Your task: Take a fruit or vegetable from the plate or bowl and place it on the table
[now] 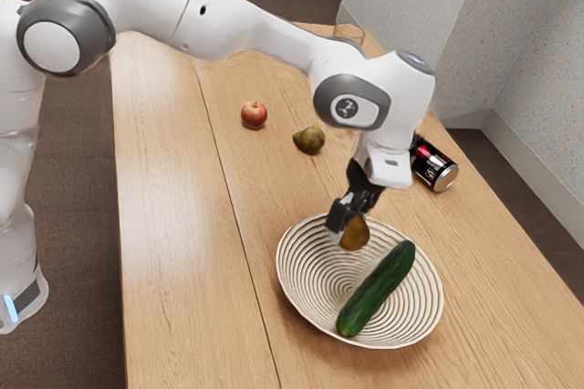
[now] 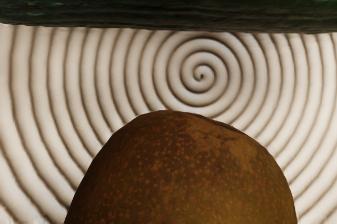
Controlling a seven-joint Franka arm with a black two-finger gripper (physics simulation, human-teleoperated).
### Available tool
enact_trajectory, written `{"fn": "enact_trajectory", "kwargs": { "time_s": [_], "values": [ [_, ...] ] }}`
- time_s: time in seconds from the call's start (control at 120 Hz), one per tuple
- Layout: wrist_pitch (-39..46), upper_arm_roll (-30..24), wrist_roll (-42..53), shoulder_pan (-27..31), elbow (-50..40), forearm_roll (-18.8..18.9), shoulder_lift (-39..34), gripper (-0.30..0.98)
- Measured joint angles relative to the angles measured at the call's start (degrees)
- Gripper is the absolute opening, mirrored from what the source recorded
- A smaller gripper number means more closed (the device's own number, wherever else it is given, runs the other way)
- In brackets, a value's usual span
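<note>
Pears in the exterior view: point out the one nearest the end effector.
The golden-brown pear, right at the end effector, seen against the bowl; the greener pear lies farther off on the table, near the apple.

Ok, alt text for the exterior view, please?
The black gripper of a white robot arm is at a brown fruit at a pale ribbed bowl holding a cucumber; whether the fruit is lifted is unclear. Beyond on the wooden table: red apple, greenish pear, black can.
</note>
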Motion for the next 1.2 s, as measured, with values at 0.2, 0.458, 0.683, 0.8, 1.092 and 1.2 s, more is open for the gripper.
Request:
{"fn": "enact_trajectory", "kwargs": {
  "time_s": [0.2, 0.458, 0.683, 0.8, 1.092, 1.2],
  "values": [
    [-8.2, 4.8, -3.6, 5.0, 0.2, 0.5, -7.0, 0.34],
    [-14.6, 4.8, -9.7, 16.4, 3.1, 4.1, -6.4, 0.33],
    [-13.8, 4.8, -13.8, 15.7, 3.5, 5.4, -3.5, 0.33],
    [-13.2, 4.8, -15.4, 11.1, 3.4, 5.5, -2.8, 0.35],
    [-13.8, 4.8, -18.3, 13.3, 3.3, 5.2, -2.7, 0.59],
    [-14.1, 4.8, -19.1, 12.8, 3.3, 5.1, -2.9, 0.64]
  ]
}}
